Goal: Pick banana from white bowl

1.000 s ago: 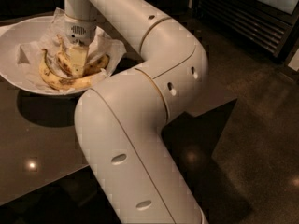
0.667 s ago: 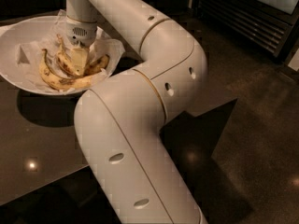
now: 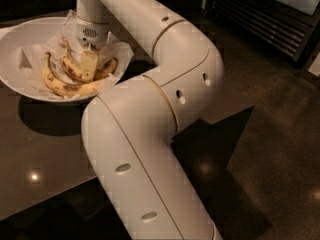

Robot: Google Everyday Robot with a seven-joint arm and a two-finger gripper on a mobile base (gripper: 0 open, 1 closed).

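The white bowl (image 3: 22, 39) stands on the dark table at the top left, lined with crumpled white paper. Two bananas lie in it. The banana (image 3: 71, 70) with dense brown speckles curves through the middle of the bowl. A second, longer banana (image 3: 57, 86) lies just in front of it. My gripper (image 3: 89, 66) points straight down into the bowl from the wrist (image 3: 91, 31) and sits on or right at the speckled banana, hiding its middle part. My arm covers the bowl's right rim.
The dark glossy table (image 3: 45, 149) carries the bowl; its front edge runs along the lower left. My large white arm links (image 3: 150, 134) fill the centre. A dark cabinet with slats (image 3: 260, 19) stands at the back right, with dark floor (image 3: 280, 149) on the right.
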